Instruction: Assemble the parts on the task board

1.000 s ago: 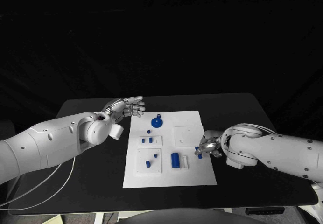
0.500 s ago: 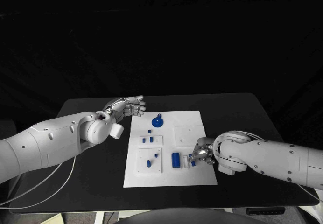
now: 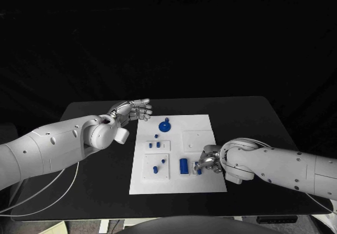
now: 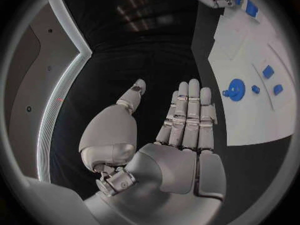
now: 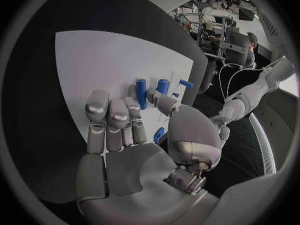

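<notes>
The task board (image 3: 176,161) is a flat, matte white rectangular plate in the middle of the smooth black table (image 3: 84,109), with raised square panels. On it lie small glossy blue parts: a round disc with a knob (image 3: 164,127) near its far edge and an upright cylinder (image 3: 183,166) toward its near edge. The silver right hand (image 3: 208,162) rests over the board's right edge, pinching a small blue part (image 5: 159,133). The left hand (image 3: 132,110) hovers off the board's far-left corner, fingers straight and spread, holding nothing.
</notes>
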Tool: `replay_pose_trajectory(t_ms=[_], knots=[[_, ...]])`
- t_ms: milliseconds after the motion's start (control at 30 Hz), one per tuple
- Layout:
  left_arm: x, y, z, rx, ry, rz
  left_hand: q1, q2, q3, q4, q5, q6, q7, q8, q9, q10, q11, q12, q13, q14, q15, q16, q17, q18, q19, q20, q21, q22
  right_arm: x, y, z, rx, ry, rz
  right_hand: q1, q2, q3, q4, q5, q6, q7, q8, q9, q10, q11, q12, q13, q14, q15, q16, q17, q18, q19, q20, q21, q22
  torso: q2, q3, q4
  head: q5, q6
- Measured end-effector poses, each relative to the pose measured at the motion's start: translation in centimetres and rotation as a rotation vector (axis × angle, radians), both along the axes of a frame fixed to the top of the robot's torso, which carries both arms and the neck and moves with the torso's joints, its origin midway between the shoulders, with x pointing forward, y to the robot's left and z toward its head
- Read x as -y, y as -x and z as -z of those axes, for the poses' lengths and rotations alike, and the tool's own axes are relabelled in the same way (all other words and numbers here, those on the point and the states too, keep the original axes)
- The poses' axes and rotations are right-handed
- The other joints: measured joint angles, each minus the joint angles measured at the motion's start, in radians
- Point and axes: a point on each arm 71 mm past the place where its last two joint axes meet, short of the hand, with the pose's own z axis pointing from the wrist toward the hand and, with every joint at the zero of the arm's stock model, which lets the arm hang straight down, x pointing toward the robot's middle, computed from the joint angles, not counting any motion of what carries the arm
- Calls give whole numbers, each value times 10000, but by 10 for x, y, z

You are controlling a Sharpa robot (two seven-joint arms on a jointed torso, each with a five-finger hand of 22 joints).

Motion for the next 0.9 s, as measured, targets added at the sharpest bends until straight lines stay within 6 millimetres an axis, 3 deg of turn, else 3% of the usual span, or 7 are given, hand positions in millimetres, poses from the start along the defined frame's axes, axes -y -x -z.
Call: replay_pose_trajectory(t_ms=[633, 900], knots=[[0, 0, 0, -7, -2, 5, 0, 0, 0, 0, 0, 0, 0, 0, 0, 0, 0, 0, -7, 0, 0, -37, 11, 124, 0, 0, -2, -7, -6, -3, 4, 31, -56, -37, -39, 38, -2, 1, -1, -1, -1, 3, -4, -3, 3, -2, 6, 5, 5, 0, -2, 1, 16, 16, 0, -2, -7, -1, -5, 83, -27], [-1, 0, 0, -13, -10, -5, 0, 0, 0, 0, 0, 0, 0, 0, 0, 0, 0, 0, -8, 0, 0, -37, 20, 117, 0, 0, -2, -8, -6, -4, 6, -11, -92, 55, -291, -213, -163, 75, 1, 2, -3, -34, -27, -2, 2, -48, 2, 18, 18, 0, -2, 1, 16, 16, 0, -2, -8, -1, -4, 97, -23]])
